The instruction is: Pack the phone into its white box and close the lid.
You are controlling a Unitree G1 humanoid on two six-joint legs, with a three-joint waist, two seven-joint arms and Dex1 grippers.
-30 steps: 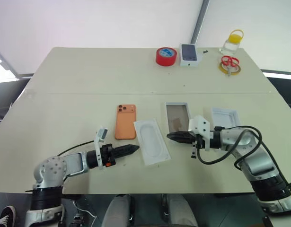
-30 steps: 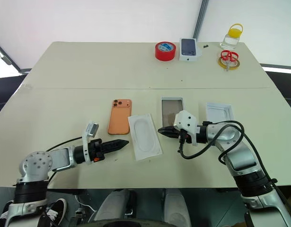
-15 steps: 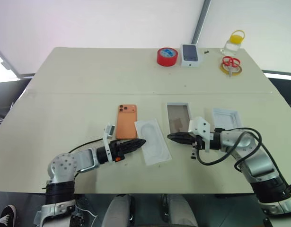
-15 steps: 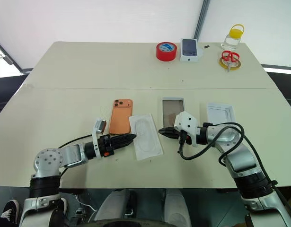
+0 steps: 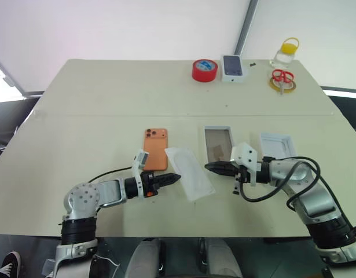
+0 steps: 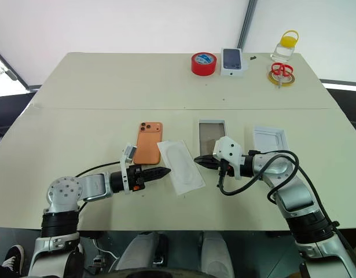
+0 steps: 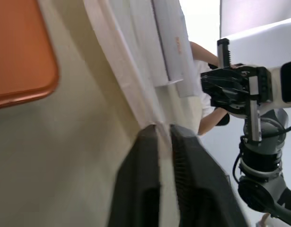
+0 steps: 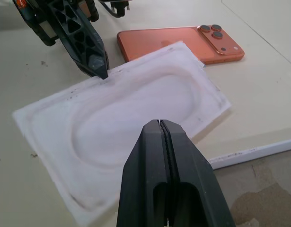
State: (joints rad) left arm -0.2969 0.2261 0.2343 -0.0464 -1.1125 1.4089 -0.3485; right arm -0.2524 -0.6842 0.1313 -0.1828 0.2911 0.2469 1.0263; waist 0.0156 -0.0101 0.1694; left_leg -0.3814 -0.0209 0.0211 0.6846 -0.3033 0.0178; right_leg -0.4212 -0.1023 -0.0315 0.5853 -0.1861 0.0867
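On the broad beige table [image 5: 96, 116], the biggest change is to the thin white moulded insert sheet with its oval recess [image 5: 189, 179]: a second ago it lay flat and slightly aslant between the phone and the box, and now it sits more skewed, its left edge lifted and pinched. The left gripper [image 5: 173, 178], which reached in from the robot's left over that second with its black fingers apart, has now clamped them on the sheet's left edge; the left wrist view shows the white edge caught between the two fingers [image 7: 150, 156]. The right gripper [image 5: 208, 167] has not moved; it hovers fully closed and empty over the near end of the shallow white cardboard box tray with the brownish floor [image 5: 217, 141]. The white box-sized lid [image 5: 276, 143] lies just right of the tray, apparently inner side up, and the slim orange smartphone with three dark lenses [image 5: 154, 149] rests flat, back up, just left of the insert, touched by neither gripper. I judge that packing proper has not begun: the robot is handling the insert first, and the phone is yet to be lifted into the open tray before the lid goes on.
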